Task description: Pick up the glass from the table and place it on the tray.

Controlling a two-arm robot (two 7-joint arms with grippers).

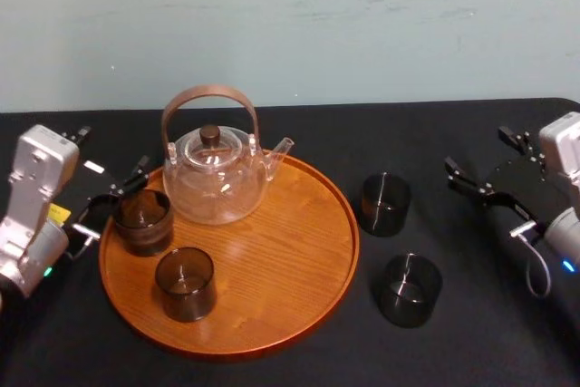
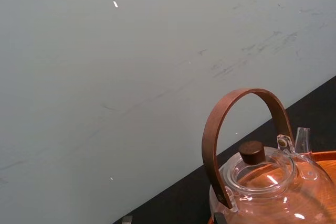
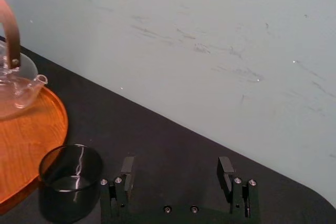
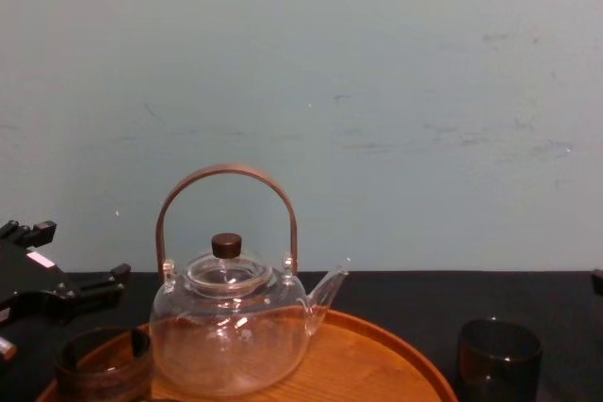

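The glass point(image 1: 385, 204) stands upright on the black table point(image 1: 471, 351), just off the right edge of the round tray point(image 1: 272, 260), with a second glass point(image 1: 410, 289) nearer the robot, also on the cloth. The right gripper point(image 1: 474, 149) hangs farther right, apart from the glass, its fingers spread wide with nothing between them (its wrist view has the glass ahead of one finger). The left gripper point(image 1: 113, 149) sits left of the tray near a banded cup point(image 1: 142, 221) and looks open too, while a teapot point(image 1: 215, 174) and a third glass point(image 1: 185, 283) stand on the tray.
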